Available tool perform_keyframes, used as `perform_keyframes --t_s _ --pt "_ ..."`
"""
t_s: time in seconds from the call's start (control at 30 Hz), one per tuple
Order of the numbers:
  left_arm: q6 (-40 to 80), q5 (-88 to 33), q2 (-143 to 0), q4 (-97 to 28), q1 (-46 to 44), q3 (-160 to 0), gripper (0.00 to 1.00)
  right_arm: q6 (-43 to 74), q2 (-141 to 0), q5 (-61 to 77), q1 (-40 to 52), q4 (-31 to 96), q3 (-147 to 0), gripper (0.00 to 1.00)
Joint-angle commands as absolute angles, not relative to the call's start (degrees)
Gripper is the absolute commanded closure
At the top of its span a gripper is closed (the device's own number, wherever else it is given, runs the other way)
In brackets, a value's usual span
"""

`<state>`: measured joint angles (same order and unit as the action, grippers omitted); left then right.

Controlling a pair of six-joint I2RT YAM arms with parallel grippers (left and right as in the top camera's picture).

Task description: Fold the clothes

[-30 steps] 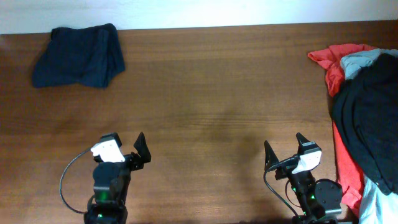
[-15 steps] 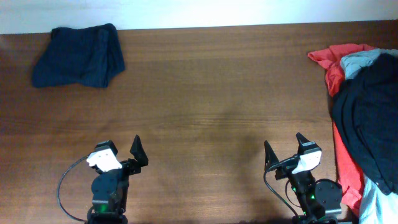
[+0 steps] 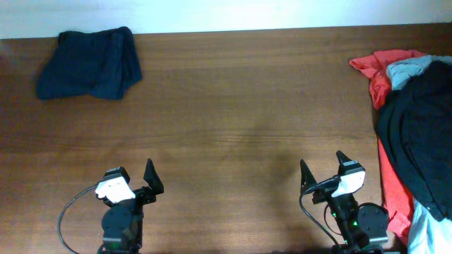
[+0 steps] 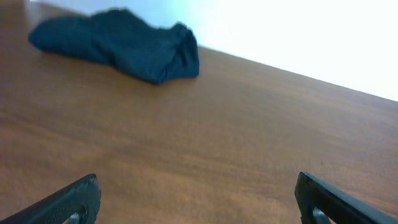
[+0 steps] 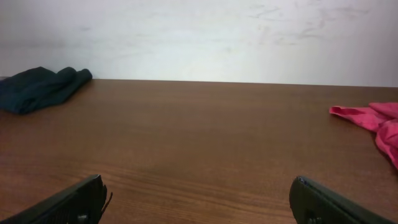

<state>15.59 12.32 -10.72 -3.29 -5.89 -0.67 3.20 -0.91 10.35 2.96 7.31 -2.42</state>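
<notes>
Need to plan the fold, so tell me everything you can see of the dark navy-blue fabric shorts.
The dark navy-blue fabric shorts look plain, soft and unmarked. They lie in a compact, rumpled bundle, not spread flat, with layers lapped over one another and creases across the top. The bundle is wider and thicker at its right end and tapers toward the left. It rests on the brown wooden table, in the far left corner, close to the back edge. Only the tabletop touches it. The waistband and the leg openings cannot be told apart.

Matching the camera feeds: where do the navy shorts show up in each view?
Overhead: navy shorts top left, at the far edge of the table.
Left wrist: navy shorts upper left.
Right wrist: navy shorts at the left edge, mid-height.
Shared landmark: pale wall running behind the table's far edge, just past the shorts.
</notes>
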Motion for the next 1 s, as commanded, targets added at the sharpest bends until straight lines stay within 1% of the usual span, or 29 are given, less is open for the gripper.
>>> perform_keyframes --t_s 0.0,0.13,0.97 --pt "8.1 12.29 -6.98 -3.53 -6.13 -0.49 0.01 3.46 -0.45 9.82 2.59 7.46 -2.02 0.01" --pt "-1.23 7.01 -1.15 -4.01 -6.13 -0.49 0.01 3.46 -0.45 9.82 2.59 7.46 -2.02 0.01" --pt "-2.44 7.27 -0.3 -3.97 -6.13 -0.51 0.01 3.46 -0.45 9.82 2.59 7.46 -2.02 0.01"
